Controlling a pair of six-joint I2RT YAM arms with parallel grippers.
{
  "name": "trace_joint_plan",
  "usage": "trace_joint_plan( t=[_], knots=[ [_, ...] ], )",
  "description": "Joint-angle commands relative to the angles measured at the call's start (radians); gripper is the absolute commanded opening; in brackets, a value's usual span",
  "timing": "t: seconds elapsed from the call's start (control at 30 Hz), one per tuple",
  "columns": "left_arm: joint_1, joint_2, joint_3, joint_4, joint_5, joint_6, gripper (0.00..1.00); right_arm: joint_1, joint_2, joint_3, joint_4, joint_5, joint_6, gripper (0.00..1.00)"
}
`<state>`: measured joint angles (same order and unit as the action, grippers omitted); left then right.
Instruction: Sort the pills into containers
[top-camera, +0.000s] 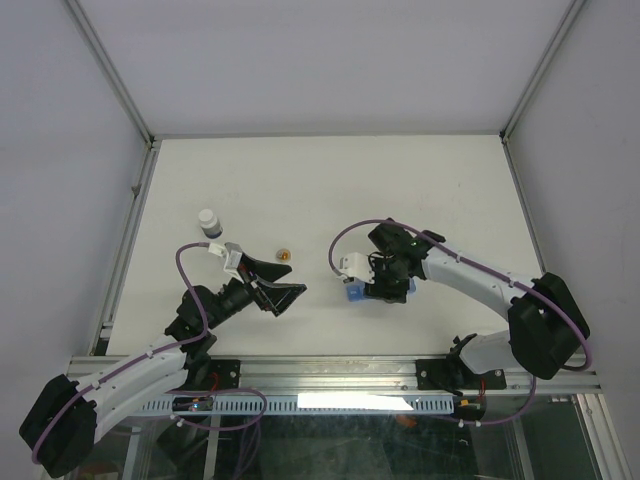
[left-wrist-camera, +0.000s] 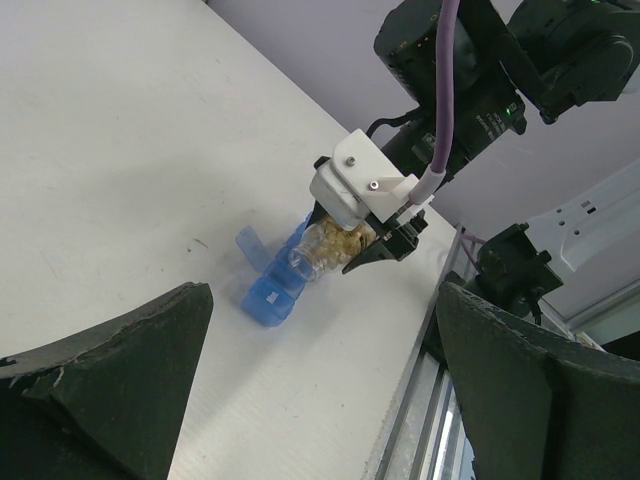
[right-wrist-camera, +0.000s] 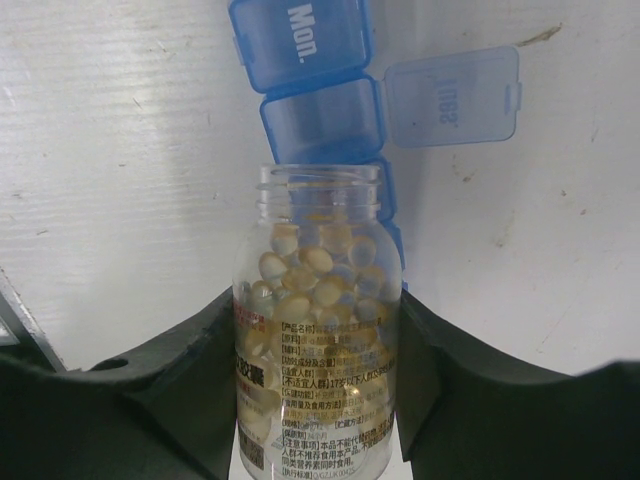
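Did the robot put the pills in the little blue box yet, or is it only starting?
Only starting. Done: the pill bottle is uncapped and one lid on the blue organiser strip stands open. In hand: the right end effector holds the bottle with its mouth over the strip. Left: the pills sit in the bottle, none shows in the strip, and the Mon. lid is shut. The left end effector is open and empty.

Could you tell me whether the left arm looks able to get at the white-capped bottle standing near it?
Probably yes. The white-capped bottle stands on bare table close beside the left arm, whose jaws are open and empty; nothing lies between them, and the right arm is off to the right.
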<state>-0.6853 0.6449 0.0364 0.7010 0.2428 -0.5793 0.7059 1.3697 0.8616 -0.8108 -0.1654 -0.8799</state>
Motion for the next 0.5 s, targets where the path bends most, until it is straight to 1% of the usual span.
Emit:
trace_joint_plan(
  t=[0.0,0.03,0.07,0.1,0.17,0.2,0.23,0.27,0.33,0.37,0.4,0.43,0.47],
  knots=[
    [0.006,-0.003,-0.011,0.055,-0.003,0.003,0.99,0.005,-0.011,0.052,-0.032,-0.027,0.024,0.0],
    [0.006,-0.004,-0.009,0.053,-0.001,0.003,0.99,0.006,-0.021,0.041,-0.027,-0.036,0.024,0.0],
    [0.006,-0.003,-0.011,0.056,-0.002,0.001,0.99,0.006,-0.035,0.005,0.035,0.013,0.013,0.0],
    [0.007,-0.002,-0.011,0.059,-0.002,0.004,0.99,0.006,-0.033,-0.007,0.037,0.053,0.005,0.0],
    [0.006,-0.002,-0.01,0.057,-0.003,0.005,0.99,0.006,-0.01,0.052,-0.045,-0.022,0.027,0.0],
    [0.006,-0.001,-0.009,0.059,-0.003,0.005,0.99,0.007,-0.022,0.041,-0.021,-0.033,0.027,0.0],
    [0.006,0.002,-0.011,0.064,-0.003,0.003,0.99,0.007,-0.039,0.011,0.032,0.01,0.019,0.0],
    [0.006,0.007,-0.01,0.068,-0.003,0.003,0.99,0.007,-0.04,0.003,0.031,0.039,0.016,0.0],
    [0.006,0.013,-0.005,0.065,-0.001,0.004,0.99,0.01,-0.025,0.057,-0.042,-0.054,0.041,0.0],
    [0.007,0.016,-0.003,0.065,0.001,0.004,0.99,0.015,-0.036,0.044,-0.02,-0.038,0.042,0.0],
    [0.006,0.017,-0.004,0.066,0.002,0.005,0.99,0.016,-0.049,0.015,0.023,0.014,0.036,0.0],
    [0.006,0.02,-0.004,0.069,0.002,0.006,0.99,0.017,-0.046,0.007,0.017,0.028,0.032,0.0],
    [0.007,0.019,-0.002,0.067,0.002,0.007,0.99,0.018,-0.034,0.039,-0.029,-0.022,0.042,0.0]
  ],
)
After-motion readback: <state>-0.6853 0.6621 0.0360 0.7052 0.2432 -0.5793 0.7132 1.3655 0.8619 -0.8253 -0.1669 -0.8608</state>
